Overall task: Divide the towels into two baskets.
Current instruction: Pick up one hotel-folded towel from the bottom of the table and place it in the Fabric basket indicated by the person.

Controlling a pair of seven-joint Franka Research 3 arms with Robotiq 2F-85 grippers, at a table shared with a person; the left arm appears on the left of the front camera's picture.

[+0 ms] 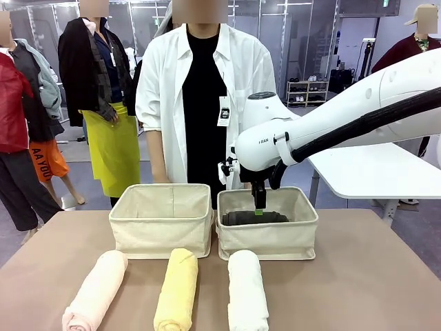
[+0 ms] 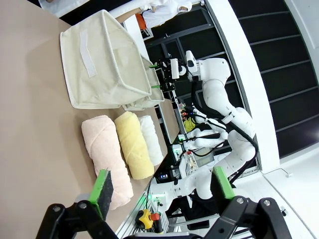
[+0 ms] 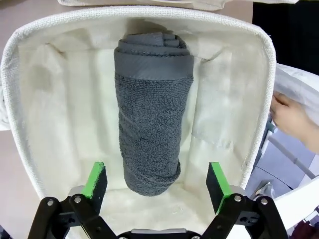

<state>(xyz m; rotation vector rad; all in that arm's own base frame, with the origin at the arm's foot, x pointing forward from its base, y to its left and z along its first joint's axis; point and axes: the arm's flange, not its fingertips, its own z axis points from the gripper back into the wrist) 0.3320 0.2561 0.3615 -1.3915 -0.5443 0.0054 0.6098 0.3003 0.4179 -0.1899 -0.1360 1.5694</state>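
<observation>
Across the table (image 1: 372,276) in the front view, your right gripper (image 1: 258,207) hangs over the right basket (image 1: 269,241), which holds the dark grey towel (image 1: 255,218). Left wrist view: your left gripper (image 2: 162,191) gapes wide near the pink towel (image 2: 107,149). Right wrist view: the right gripper's jaws stand apart, the dark grey towel lying below, between them.

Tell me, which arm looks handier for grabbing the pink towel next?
The left, probably. The left claw is open and close to the pink towel, while the right claw is open over the grey towel inside the right basket, farther off.
</observation>
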